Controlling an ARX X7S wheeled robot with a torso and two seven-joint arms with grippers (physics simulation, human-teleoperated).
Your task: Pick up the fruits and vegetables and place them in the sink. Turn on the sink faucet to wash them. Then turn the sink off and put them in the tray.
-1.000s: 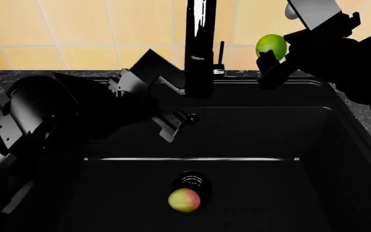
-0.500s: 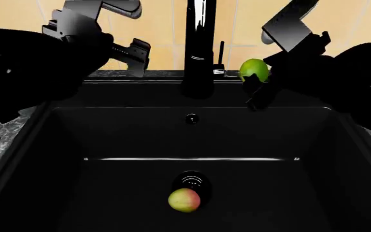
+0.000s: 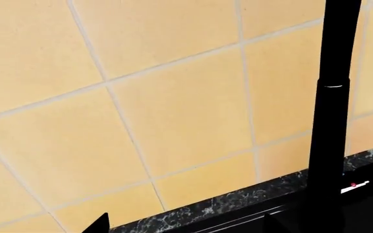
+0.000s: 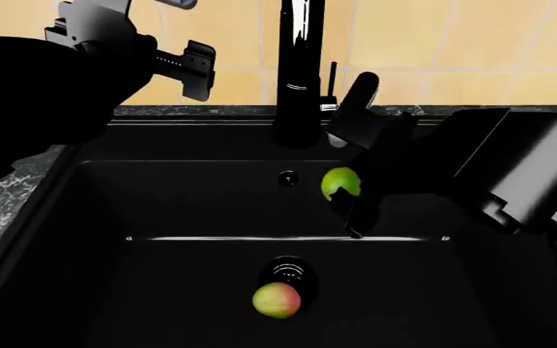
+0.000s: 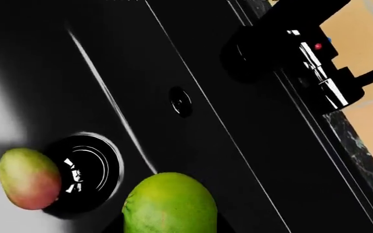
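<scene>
My right gripper (image 4: pixel 348 201) is shut on the green lime (image 4: pixel 341 182) and holds it inside the black sink (image 4: pixel 104 217), just in front of the back wall and above the floor. In the right wrist view the lime (image 5: pixel 169 204) fills the space between the dark fingers. The red-blushed apple (image 4: pixel 276 300) lies on the sink floor, touching the near side of the drain (image 4: pixel 286 272). The glossy black faucet (image 4: pixel 298 65) rises at the back centre, its thin lever (image 4: pixel 333 78) on its right. My left gripper (image 4: pixel 191 69) is open and empty, raised before the tiles, left of the faucet. The tray is out of view.
A small round overflow hole (image 4: pixel 287 177) sits in the sink's back wall. Dark speckled countertop (image 4: pixel 12 188) borders the basin on the left and along the back. Yellow wall tiles (image 3: pixel 173 107) stand behind the faucet column (image 3: pixel 332 97). My right forearm (image 4: pixel 521 174) spans the basin's right side.
My right gripper has carried the lime down and leftward from tile height into the sink. The left arm rose out of the basin to the upper left. The apple stayed put.
</scene>
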